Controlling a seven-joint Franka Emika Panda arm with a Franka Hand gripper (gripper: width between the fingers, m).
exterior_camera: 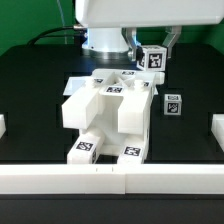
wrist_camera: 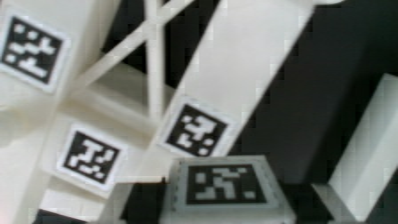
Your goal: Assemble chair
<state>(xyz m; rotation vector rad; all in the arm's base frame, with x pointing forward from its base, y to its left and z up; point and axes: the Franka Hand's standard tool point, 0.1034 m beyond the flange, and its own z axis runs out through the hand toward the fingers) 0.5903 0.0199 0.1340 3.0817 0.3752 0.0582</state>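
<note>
The chair's main body (exterior_camera: 105,112), white blocks and bars with black-and-white tags, stands in the middle of the black table. A loose small cube (exterior_camera: 172,102) sits on the table to the exterior view's right of it. My gripper (exterior_camera: 152,62) hangs behind and to the right of the body, shut on another small tagged cube (exterior_camera: 153,57). In the wrist view this cube (wrist_camera: 222,183) sits between my fingers, gripper (wrist_camera: 222,198), with the body's long white bars (wrist_camera: 196,80) and their tags beyond it. Whether the held cube touches anything is hidden.
Low white rails border the table at the front (exterior_camera: 110,182), the exterior view's left (exterior_camera: 3,126) and right (exterior_camera: 215,132). The marker board (exterior_camera: 92,80) lies flat behind the chair body. The arm's white base (exterior_camera: 105,42) stands at the back.
</note>
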